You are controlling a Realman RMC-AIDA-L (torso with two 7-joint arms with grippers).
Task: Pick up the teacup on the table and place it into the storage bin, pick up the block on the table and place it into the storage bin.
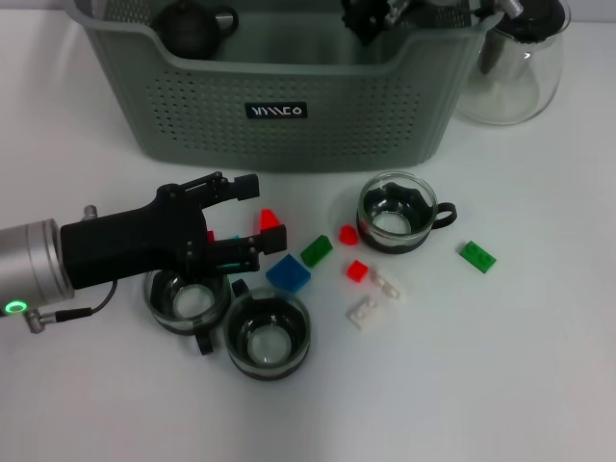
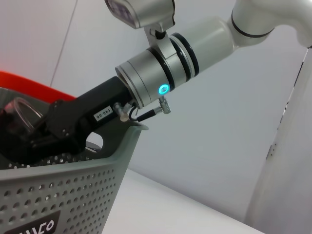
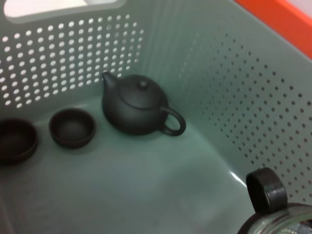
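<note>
The grey-green storage bin (image 1: 289, 125) stands at the back of the table. My left gripper (image 1: 267, 208) is well above the table and open, with nothing between its fingers. My right gripper (image 2: 58, 122) reaches down into the storage bin (image 2: 63, 195) and is shut on a glass teacup (image 2: 20, 108), whose black handle and rim (image 3: 267, 195) show close up in the right wrist view. Three more glass teacups (image 1: 395, 214) (image 1: 188, 298) (image 1: 268, 335) stand on the table.
Loose blocks lie between the cups: green (image 1: 316, 250), blue (image 1: 289, 274), red (image 1: 347, 234) (image 1: 357, 270), white (image 1: 363, 312) and green (image 1: 477, 256). A black teapot (image 3: 139, 105) and two small black cups (image 3: 72, 127) sit in the bin. A clear glass pitcher (image 1: 515, 67) stands at its right.
</note>
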